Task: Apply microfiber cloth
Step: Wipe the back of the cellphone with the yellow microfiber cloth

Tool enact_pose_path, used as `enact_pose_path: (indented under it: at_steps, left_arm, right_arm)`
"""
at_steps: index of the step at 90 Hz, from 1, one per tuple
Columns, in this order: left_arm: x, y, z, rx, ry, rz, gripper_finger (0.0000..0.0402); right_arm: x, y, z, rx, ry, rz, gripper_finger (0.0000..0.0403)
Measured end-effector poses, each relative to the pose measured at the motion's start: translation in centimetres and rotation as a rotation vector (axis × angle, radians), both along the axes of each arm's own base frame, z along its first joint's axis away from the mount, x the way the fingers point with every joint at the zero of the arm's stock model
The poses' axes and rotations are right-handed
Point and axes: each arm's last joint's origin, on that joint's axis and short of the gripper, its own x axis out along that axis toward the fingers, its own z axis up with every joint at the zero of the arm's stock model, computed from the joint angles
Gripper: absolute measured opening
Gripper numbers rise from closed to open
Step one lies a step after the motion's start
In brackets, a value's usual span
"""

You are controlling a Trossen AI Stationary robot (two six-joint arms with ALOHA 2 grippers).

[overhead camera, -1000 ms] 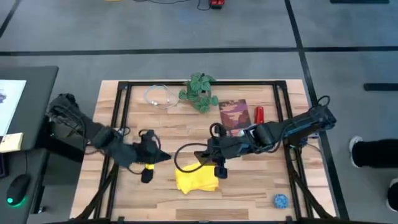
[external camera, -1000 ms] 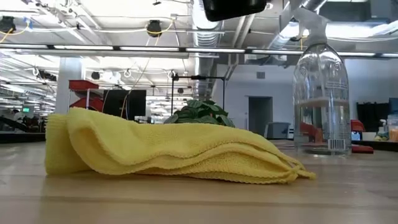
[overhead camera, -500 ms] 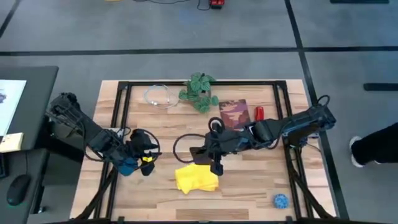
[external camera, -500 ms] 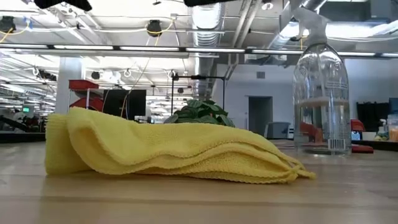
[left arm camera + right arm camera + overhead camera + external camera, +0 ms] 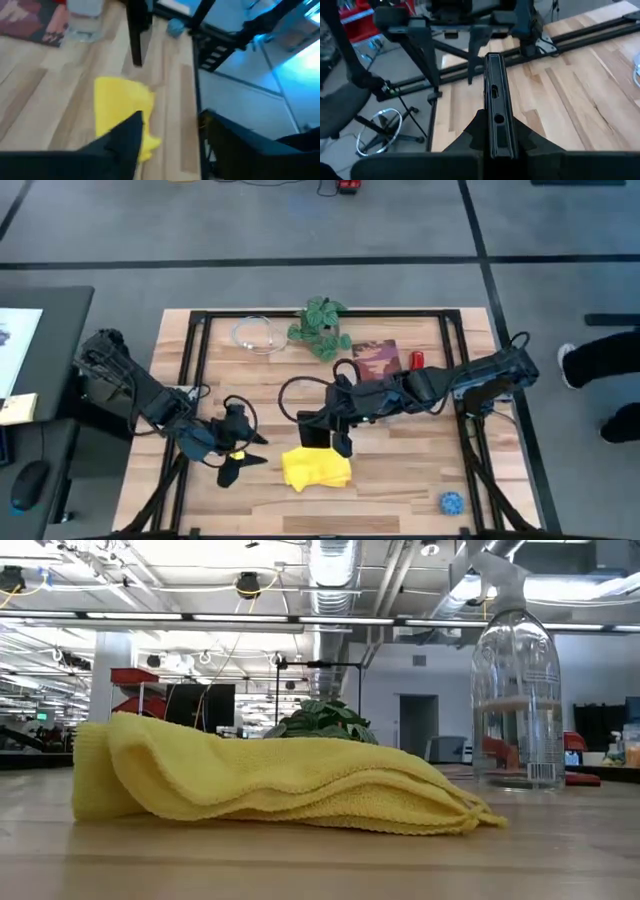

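Microfiber cloth (image 5: 317, 468), bright yellow and folded, lies near our table's front edge; our right gripper (image 5: 330, 430) clamps the flat black phone (image 5: 496, 110) above it for wiping, while our left gripper (image 5: 243, 462) waits spread beside.

Two dark jointed arms, looping black cables, left pincer (image 5: 243, 463) perhaps with yellow marking

Even overhead light falls on the pale wooden surface (image 5: 400, 470), shadows soft and short. Ceiling strip lamps (image 5: 200, 618) glare in the low view. The left wrist view is motion-blurred, tinged blue at one edge.
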Motion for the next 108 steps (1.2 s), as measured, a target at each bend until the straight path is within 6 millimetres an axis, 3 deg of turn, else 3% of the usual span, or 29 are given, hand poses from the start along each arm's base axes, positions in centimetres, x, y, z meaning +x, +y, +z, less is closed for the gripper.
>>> enact_pose_path:
  at_steps: [11, 32, 46, 81, 95, 108]
  left_arm:
    - [0.1, 0.2, 0.0, 0.002, 0.003, 0.006, 0.0021]
    - [0.5, 0.4, 0.4, -0.022, -0.048, 0.075, 0.0012]
    - [1.3, 0.6, 1.4, -0.023, -0.156, 0.067, 0.0044]
    - [3.3, 2.3, 3.8, -0.052, -0.394, 0.085, 0.0194]
    - [5.0, 2.5, 3.2, -0.074, -0.391, 0.048, 0.0206]
    - [6.1, 2.3, 2.8, -0.084, -0.405, 0.049, 0.0192]
  right_arm:
    - [0.0, 0.0, 0.0, 0.019, 0.001, -0.008, 0.0014]
    - [0.0, 0.0, 0.1, 0.083, -0.001, -0.033, 0.0014]
    - [0.4, 0.0, 0.9, 0.172, -0.067, 0.026, 0.0014]
    - [0.7, 0.3, 0.9, 0.212, -0.079, 0.112, 0.0014]
    - [1.0, 0.1, 0.8, 0.209, -0.094, 0.113, 0.0014]
    - [1.1, 0.1, 0.7, 0.201, -0.092, 0.114, 0.0014]
